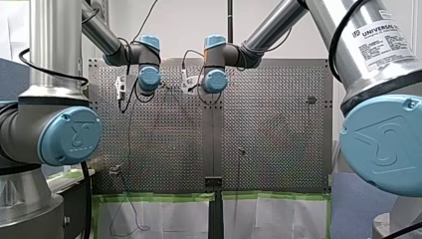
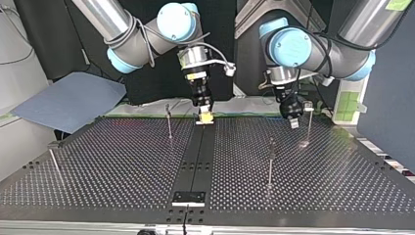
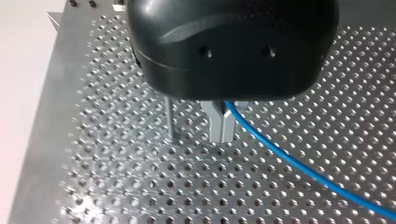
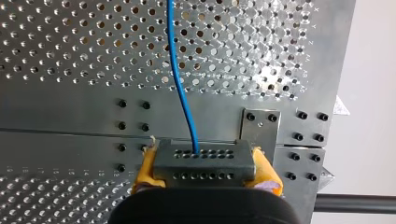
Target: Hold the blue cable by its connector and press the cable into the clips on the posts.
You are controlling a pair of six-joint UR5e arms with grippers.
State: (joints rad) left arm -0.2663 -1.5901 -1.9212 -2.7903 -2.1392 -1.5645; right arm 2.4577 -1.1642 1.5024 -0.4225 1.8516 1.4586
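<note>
Going by the top view from its left, a slim metal post [image 2: 54, 161] stands on the perforated metal table [image 2: 122, 166] toward 9 o'clock. A second thin post [image 2: 169, 125] rises toward 11 o'clock. At that post's 3 o'clock my right pincer [image 2: 204, 116] hangs low over the table's far edge. Its yellow pads are pinching the grey rectangular connector block with rows of small holes [image 4: 203, 163], one pad on each end. The thin blue cable [image 4: 179, 84] leaves the face of the block turned away from my pincer and runs straight ahead over the table.

Further right, a third post [image 2: 270, 161] stands toward 4 o'clock. Beyond it, at about 1 o'clock, is my left pincer [image 2: 292, 122], black with metal fingers. The fourth post [image 2: 309, 122] stands just beside it at its 3 o'clock, with a small clip [image 2: 308, 104] at its top. In the left wrist view my metal fingers look pressed together on the cable, which comes out from between them and trails away over the holes. The grey post stands just beside them.

I judge this to be the opening step: the connector is held and the cable is gripped beside the fourth post. I see it in no clip, though it is too faint to trace in the top view.

The next move calls for bringing the cable up to the clip, lining it with the clip's mouth and pressing it in. Meanwhile my right pincer should hold the connector steady.
</note>
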